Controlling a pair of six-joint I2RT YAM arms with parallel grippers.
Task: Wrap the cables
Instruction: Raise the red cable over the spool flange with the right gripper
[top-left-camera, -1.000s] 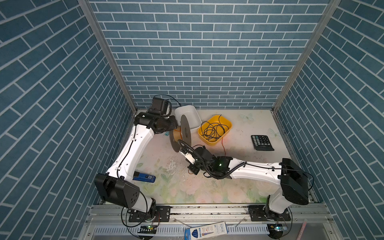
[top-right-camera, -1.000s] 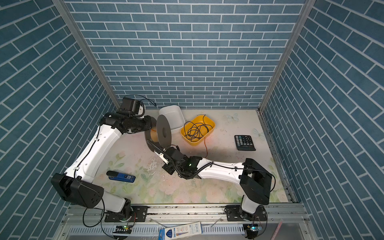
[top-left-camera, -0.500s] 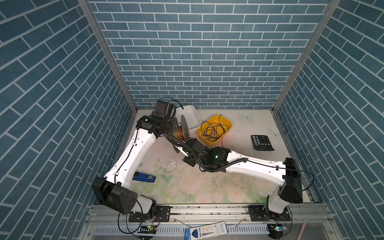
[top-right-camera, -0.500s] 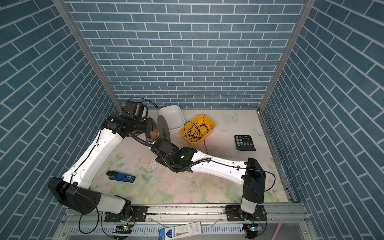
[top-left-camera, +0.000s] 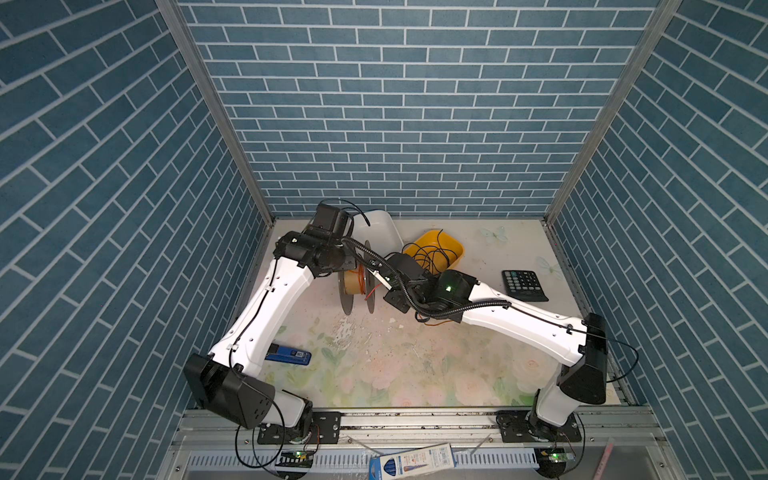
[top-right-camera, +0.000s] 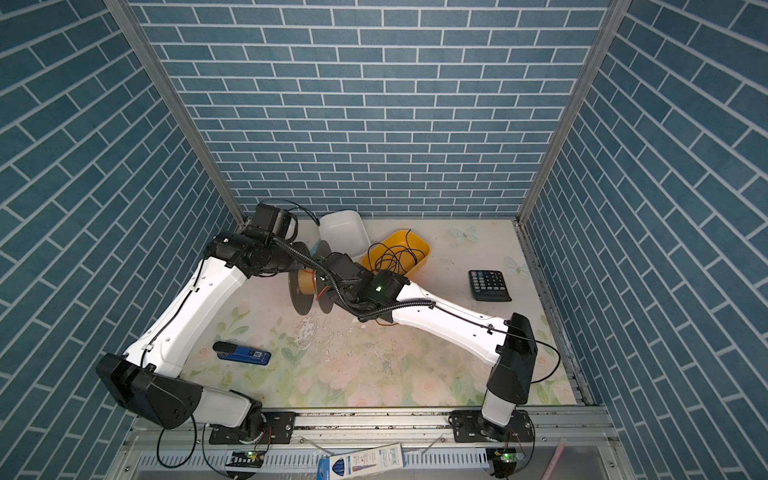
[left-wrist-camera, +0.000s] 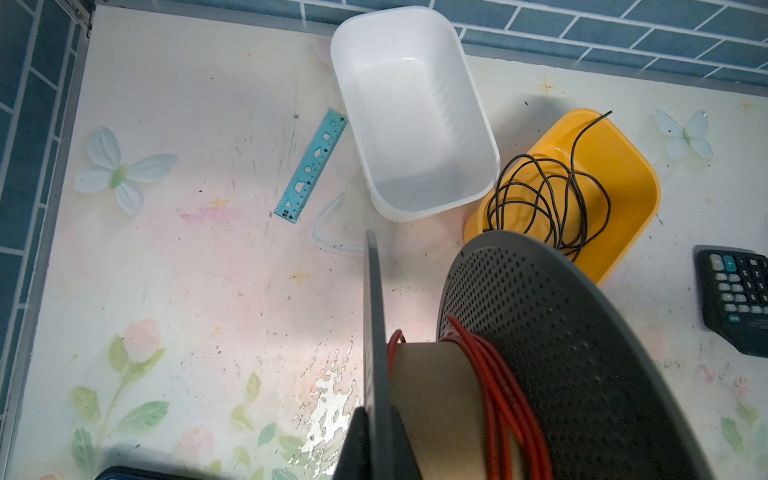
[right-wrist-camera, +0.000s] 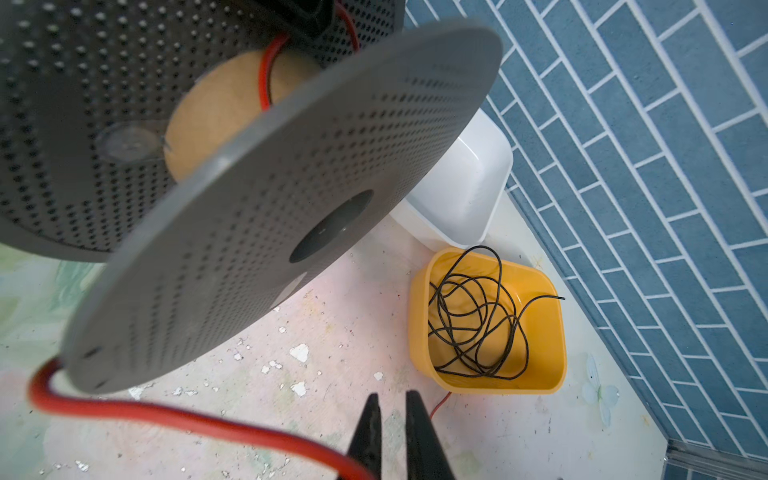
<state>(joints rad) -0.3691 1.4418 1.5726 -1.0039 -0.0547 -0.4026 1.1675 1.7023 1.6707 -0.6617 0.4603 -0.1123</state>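
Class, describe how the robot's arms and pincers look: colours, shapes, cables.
Left arm and right arm: white shells, black joints. A black corrugated hose loops by the right wrist, where a green light glows. The right pincer has two tapered black fingers.

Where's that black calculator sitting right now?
In both top views the black calculator lies flat on the right of the floral table, apart from the yellow plastic tub to its left.

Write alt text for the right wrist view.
A grey perforated spool fills the foreground, with orange-red wire on its tan core and one strand trailing to the right gripper, whose jaws stand slightly apart. Beyond sit a yellow bin holding a black wire tangle and a white bin.
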